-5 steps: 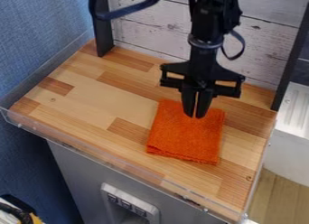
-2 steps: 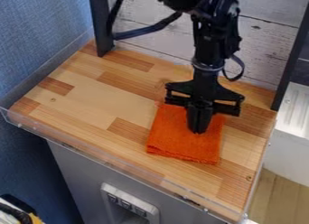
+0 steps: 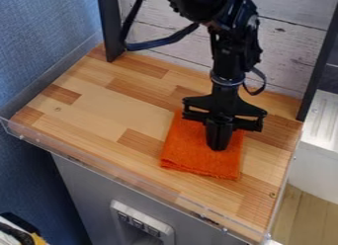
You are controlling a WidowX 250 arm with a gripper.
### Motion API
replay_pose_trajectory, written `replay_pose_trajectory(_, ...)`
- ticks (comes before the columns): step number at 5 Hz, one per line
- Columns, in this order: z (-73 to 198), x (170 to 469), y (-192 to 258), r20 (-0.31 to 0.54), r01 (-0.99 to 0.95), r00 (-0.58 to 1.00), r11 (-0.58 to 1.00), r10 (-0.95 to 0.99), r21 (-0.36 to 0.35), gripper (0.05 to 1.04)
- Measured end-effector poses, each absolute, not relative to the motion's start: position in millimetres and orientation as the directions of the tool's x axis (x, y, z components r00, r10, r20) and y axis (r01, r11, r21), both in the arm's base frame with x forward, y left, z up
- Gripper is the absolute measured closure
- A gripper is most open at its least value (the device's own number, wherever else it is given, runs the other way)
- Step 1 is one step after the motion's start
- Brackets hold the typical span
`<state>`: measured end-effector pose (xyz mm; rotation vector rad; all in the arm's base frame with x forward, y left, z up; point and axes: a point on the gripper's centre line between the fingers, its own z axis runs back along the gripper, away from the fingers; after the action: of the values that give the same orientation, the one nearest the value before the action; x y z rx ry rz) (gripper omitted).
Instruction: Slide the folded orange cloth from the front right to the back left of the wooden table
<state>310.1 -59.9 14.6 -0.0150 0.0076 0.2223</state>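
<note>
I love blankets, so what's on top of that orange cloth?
The black gripper is right over the orange cloth, its tips at or just above the middle. The gripper covers part of the cloth, so that bit can't be seen.

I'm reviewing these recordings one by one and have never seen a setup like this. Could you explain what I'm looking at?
The black jointed machine is a robot arm, coming in from the top edge. Its black two-fingered tool points downward. The view is from a fixed camera looking down at a slant.

Under the tool lies a folded, bright orange fabric cloth, on a light-and-brown wooden tabletop. The tool's fingers are together, right over the cloth; whether they pinch any fabric, I cannot tell. Behind stands a whitish wood-plank panel.
</note>
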Motion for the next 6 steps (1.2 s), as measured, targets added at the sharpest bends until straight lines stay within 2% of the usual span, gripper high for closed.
replay_pose_trajectory(2,10,323,-36,-0.005,-0.172,0.985,0.985,0.172,-0.023,1.025)
replay_pose_trajectory(6,12,379,32,-0.002,-0.048,0.999,0.999,0.048,-0.021,1.025)
